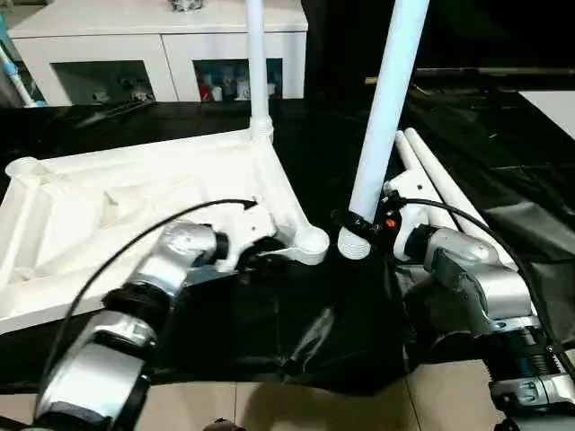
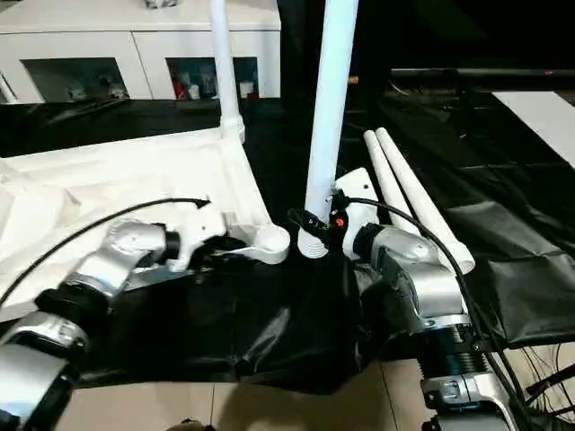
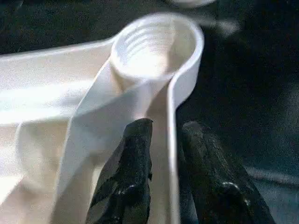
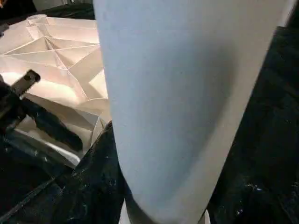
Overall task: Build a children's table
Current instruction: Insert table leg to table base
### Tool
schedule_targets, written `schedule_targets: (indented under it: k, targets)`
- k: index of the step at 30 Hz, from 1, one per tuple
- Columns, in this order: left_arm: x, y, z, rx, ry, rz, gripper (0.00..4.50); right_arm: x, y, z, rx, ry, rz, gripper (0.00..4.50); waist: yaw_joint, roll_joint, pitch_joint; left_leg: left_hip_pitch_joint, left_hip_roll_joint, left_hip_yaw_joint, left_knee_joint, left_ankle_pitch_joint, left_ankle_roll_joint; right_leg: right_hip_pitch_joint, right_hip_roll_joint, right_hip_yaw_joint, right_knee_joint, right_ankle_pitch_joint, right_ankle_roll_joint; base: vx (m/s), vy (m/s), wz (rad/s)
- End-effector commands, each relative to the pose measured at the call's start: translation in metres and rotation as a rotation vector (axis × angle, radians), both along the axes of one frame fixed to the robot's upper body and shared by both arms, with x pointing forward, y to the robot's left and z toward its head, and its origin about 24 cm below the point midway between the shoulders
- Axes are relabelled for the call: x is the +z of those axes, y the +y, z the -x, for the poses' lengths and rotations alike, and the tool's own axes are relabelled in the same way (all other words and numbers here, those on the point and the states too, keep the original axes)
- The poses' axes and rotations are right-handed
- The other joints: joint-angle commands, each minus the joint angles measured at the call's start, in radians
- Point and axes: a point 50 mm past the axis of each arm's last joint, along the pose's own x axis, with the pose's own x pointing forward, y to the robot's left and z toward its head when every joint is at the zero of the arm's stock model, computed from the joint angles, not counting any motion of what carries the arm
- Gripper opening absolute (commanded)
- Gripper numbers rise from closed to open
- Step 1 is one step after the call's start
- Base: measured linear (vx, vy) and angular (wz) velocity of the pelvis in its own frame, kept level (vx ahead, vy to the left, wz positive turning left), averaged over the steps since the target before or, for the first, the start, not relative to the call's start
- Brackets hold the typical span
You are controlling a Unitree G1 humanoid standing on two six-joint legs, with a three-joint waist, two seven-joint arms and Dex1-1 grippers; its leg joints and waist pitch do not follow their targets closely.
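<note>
I am pinching the rim of the upturned tabletop (image 1: 135, 197) with my left hand (image 3: 163, 154), fingers narrow, beside its empty near corner socket (image 1: 312, 242). My right hand (image 1: 359, 222) is holding a leg (image 1: 386, 108) upright just beside that socket. Farther back, one leg (image 1: 257, 63) is standing fitted; two spare legs (image 1: 431, 180) are lying on the black sheet (image 1: 296, 332).

White tabletop (image 1: 108, 206) upside down on black sheet, one leg (image 1: 257, 63) socketed upright, another (image 1: 386, 117) beside empty near socket (image 1: 312, 242).
</note>
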Motion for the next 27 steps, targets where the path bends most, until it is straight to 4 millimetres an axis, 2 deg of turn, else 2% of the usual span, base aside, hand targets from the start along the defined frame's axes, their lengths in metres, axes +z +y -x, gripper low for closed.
schedule_targets:
  k: [1, 2, 5, 6, 8, 10, 11, 13, 15, 16, 22, 25, 27]
  targets:
    - [0.002, 0.009, -0.003, 0.022, 0.008, -0.020, 1.33, 0.005, 0.001, -0.002, 0.010, -0.029, 0.004, 1.87, 0.005, -0.014, -0.070, 0.018, 0.017, -0.004, -0.062, -0.183, 0.035, 0.050, -0.070, 0.037, -0.075, -0.132, -0.205, 0.000, 0.000, 0.00]
    - [0.004, 0.012, -0.005, 0.034, 0.012, -0.013, 1.05, 0.005, 0.001, -0.002, 0.011, -0.029, 0.007, 1.87, 0.005, -0.015, -0.070, 0.018, 0.017, -0.004, -0.062, -0.185, 0.032, 0.050, -0.069, 0.037, -0.075, -0.134, -0.204, 0.000, 0.000, 0.00]
    - [0.006, 0.015, -0.006, 0.029, 0.024, -0.032, 0.95, 0.005, 0.000, -0.002, 0.012, -0.030, 0.010, 1.87, 0.006, -0.012, -0.071, 0.018, 0.018, -0.004, -0.062, -0.182, 0.027, 0.050, -0.070, 0.038, -0.072, -0.112, -0.211, 0.000, 0.000, 0.00]
    - [0.006, 0.016, -0.005, 0.023, 0.030, -0.041, 0.71, 0.005, 0.000, -0.002, 0.012, -0.030, 0.011, 1.87, 0.007, -0.013, -0.072, 0.018, 0.017, -0.004, -0.061, -0.176, 0.027, 0.052, -0.070, 0.038, -0.070, -0.094, -0.215, 0.000, 0.000, 0.00]
    - [0.005, 0.017, -0.004, 0.013, 0.040, -0.052, 0.60, 0.005, 0.000, -0.003, 0.010, -0.032, 0.011, 1.87, 0.005, -0.013, -0.073, 0.017, 0.017, -0.004, -0.059, -0.168, 0.030, 0.053, -0.070, 0.038, -0.068, -0.073, -0.222, 0.000, 0.000, 0.00]
    - [0.003, 0.018, -0.002, 0.004, 0.056, -0.058, 0.52, 0.005, -0.001, -0.003, 0.009, -0.033, 0.012, 1.87, 0.006, -0.014, -0.072, 0.017, 0.016, -0.003, -0.059, -0.165, 0.035, 0.054, -0.070, 0.038, -0.069, -0.069, -0.227, 0.000, 0.000, 0.00]
    - [0.001, 0.017, 0.000, -0.004, 0.069, -0.057, 0.44, 0.005, -0.001, -0.003, 0.009, -0.033, 0.012, 1.87, 0.006, -0.018, -0.072, 0.016, 0.016, -0.003, -0.059, -0.166, 0.036, 0.054, -0.070, 0.037, -0.069, -0.071, -0.227, 0.000, 0.000, 0.00]
    - [0.001, 0.017, 0.000, -0.007, 0.072, -0.058, 0.19, 0.005, -0.001, -0.003, 0.008, -0.033, 0.012, 1.87, 0.006, -0.015, -0.072, 0.017, 0.017, -0.003, -0.059, -0.165, 0.037, 0.053, -0.071, 0.038, -0.069, -0.077, -0.228, 0.000, 0.000, 0.00]
    - [-0.001, 0.018, 0.001, -0.007, 0.070, -0.064, 0.10, 0.004, 0.000, -0.003, 0.011, -0.033, 0.012, 1.87, 0.006, -0.020, -0.071, 0.017, 0.017, -0.002, -0.060, -0.165, 0.039, 0.053, -0.070, 0.037, -0.069, -0.080, -0.228, 0.000, 0.000, 0.00]
    - [-0.001, 0.019, 0.001, -0.006, 0.067, -0.067, 0.04, 0.004, 0.000, -0.003, 0.012, -0.033, 0.013, 1.87, 0.007, -0.017, -0.072, 0.018, 0.018, -0.003, -0.060, -0.165, 0.038, 0.053, -0.071, 0.037, -0.068, -0.082, -0.228, 0.000, 0.000, 0.00]
    - [-0.001, 0.023, 0.004, 0.025, 0.056, -0.019, 0.00, 0.006, 0.003, -0.006, 0.003, -0.037, -0.013, 1.87, 0.005, -0.023, -0.071, 0.016, 0.018, -0.003, -0.060, -0.162, 0.038, 0.053, -0.071, 0.037, -0.067, -0.088, -0.226, 0.000, 0.000, 0.00]
    - [-0.003, 0.020, 0.008, 0.027, 0.062, 0.029, 0.00, 0.008, 0.005, -0.008, -0.010, -0.033, -0.045, 1.87, 0.002, -0.022, -0.071, 0.016, 0.019, -0.003, -0.060, -0.157, 0.041, 0.052, -0.073, 0.037, -0.066, -0.092, -0.231, 0.000, 0.000, 0.00]
    - [-0.013, 0.011, 0.019, -0.007, 0.085, 0.050, 0.00, 0.010, 0.013, -0.011, -0.018, -0.013, -0.110, 1.87, 0.001, -0.024, -0.071, 0.015, 0.021, -0.003, -0.061, -0.151, 0.046, 0.052, -0.073, 0.038, -0.064, -0.080, -0.233, 0.000, 0.000, 0.00]
